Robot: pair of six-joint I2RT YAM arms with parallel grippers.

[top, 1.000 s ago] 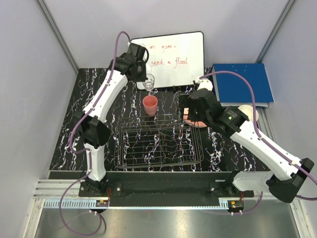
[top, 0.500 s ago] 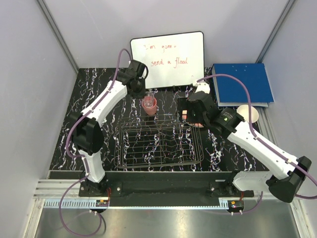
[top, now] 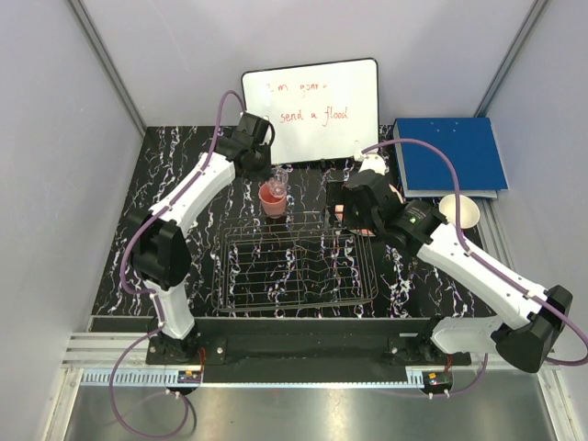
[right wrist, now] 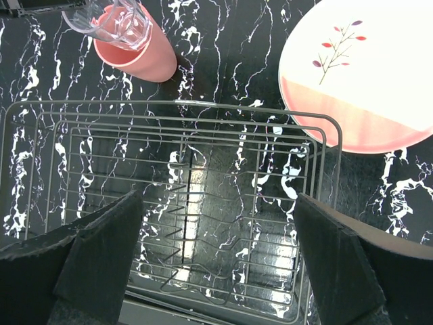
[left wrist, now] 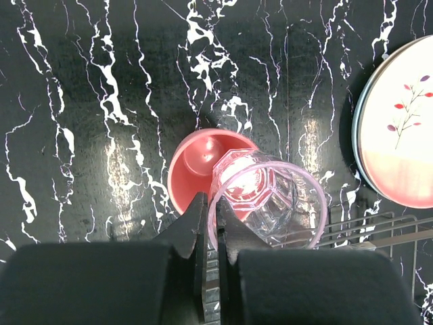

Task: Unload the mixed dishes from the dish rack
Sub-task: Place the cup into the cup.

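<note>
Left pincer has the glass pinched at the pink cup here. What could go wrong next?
1. The left pincer grips the small clear glass at one spot on its rim, tilted at the pink cup's mouth; on release it may drop askew, wedge, or topple the cup.
2. The cup stands close to the dish rack's far edge; a nudge could knock it onto the wire.
3. The open right pincer hangs over the rack; lowering may snag a prong.

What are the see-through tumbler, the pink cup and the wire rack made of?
The small clear glass: glass or clear plastic, glossy; the cup shows through its faceted base. The pink cup: likely plastic, opaque, even colour, dull sheen. The dish rack: thin metal wire, dark, with faint glints.
</note>
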